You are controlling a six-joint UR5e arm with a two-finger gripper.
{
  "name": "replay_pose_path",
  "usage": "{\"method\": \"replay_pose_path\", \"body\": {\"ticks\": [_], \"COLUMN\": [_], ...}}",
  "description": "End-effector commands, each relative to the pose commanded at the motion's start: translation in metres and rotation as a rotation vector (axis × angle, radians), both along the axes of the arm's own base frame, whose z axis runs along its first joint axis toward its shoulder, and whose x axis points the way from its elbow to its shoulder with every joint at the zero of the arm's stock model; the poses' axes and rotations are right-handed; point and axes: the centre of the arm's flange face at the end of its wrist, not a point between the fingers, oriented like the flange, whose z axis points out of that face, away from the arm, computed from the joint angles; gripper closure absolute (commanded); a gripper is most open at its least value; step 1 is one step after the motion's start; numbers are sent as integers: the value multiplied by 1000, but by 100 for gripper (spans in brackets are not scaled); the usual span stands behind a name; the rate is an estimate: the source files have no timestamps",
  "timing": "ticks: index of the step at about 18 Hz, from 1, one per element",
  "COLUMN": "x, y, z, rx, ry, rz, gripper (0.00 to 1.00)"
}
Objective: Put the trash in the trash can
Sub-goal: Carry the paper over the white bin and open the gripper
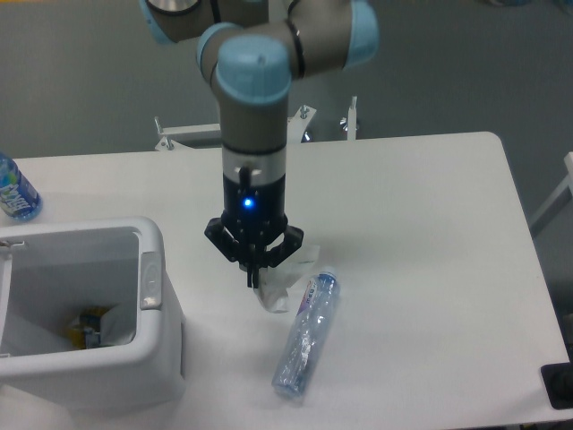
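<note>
Fixed camera, looking down on a white table. The arm stands over the middle of the table, wrist pointing down at a tilt, a blue light lit on the wrist body. The gripper is clenched on the paper scrap; its fingers meet at the scrap's upper left edge. The scrap hangs from the fingertips and spreads to the right and below them. Whether its lower edge touches the table cannot be told from this angle, since white paper against white table gives poor contrast.

The crushed bottle lies flat on the table just right of and below the scrap, long axis running from upper right to lower left, cap end nearest the scrap. The gripper is not in contact with it.

The bin sits at the left front of the table, open at the top, grey latch facing the arm. Some yellow and dark items show at its bottom. It is apart from the gripper.

A water bottle stands at the far left edge, partly cut off by the frame.
</note>
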Motion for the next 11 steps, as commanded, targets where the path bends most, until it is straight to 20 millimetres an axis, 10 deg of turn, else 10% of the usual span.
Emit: {"method": "replay_pose_path", "body": {"ticks": [4,9,11], "x": [48,141,158], "y": [3,44,59], "z": [53,23,5], "rx": [95,48,24], "ry": [-20,-63,-77], "rz": [12,-151,-189], "gripper": [100,92,68]}}
